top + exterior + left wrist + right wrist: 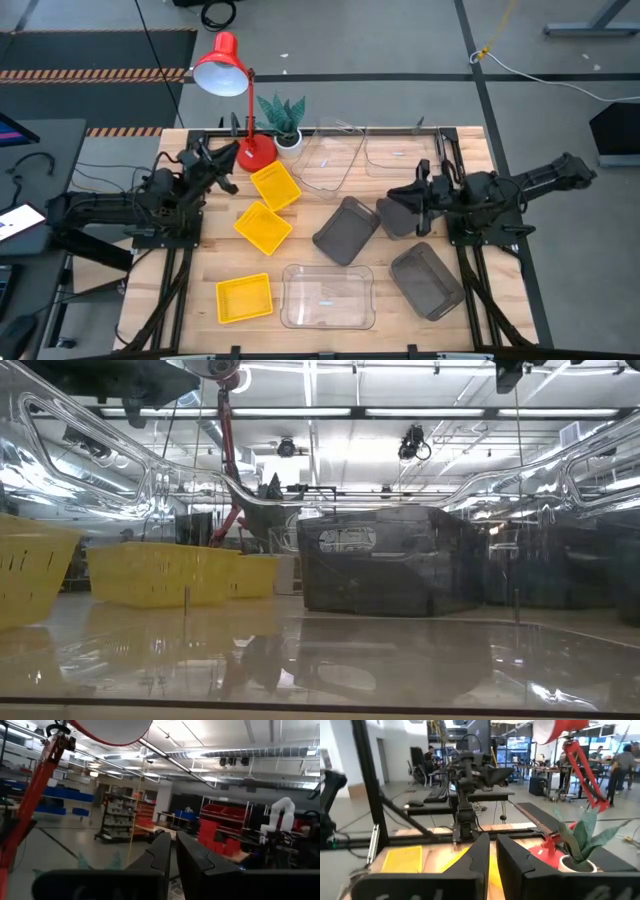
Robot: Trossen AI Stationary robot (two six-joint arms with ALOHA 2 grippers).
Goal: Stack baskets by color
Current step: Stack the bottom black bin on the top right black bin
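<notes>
Baskets lie loose over the bench point(200, 300), none yet nested on its own colour as far as the overhead view shows. Three yellow ones sit left of centre: one point(275, 186) at about 11 o'clock from the bench middle, just beside the red lamp point(228, 68), a second point(263, 226) touching or nearly touching it toward 9 o'clock, a third point(244, 299) apart at 7 o'clock. Three dark grey ones are at the right: one point(346, 229) near centre, one point(396, 215) just beside it at 3 o'clock and partly under the right arm, one point(427, 282) at 5 o'clock. Clear ones are hard to read: one point(328, 296) at 6 o'clock, two more point(330, 160) point(400, 155) at 12 to 1 o'clock.

The left gripper point(222, 160) hangs at 10 o'clock near the lamp base and the potted plant point(283, 118), its fingers point(162, 855) only slightly parted and empty. The right gripper point(412, 196) sits at 3 o'clock, fingers point(480, 855) likewise nearly together, holding nothing.

Judged from this, the step is choosing a first pick. Best to open wide first, then take a basket by one long wall. The left arm suits the yellows, starting with the outlying one to avoid knocking the lamp. Set each down level so that it nests without jamming.
</notes>
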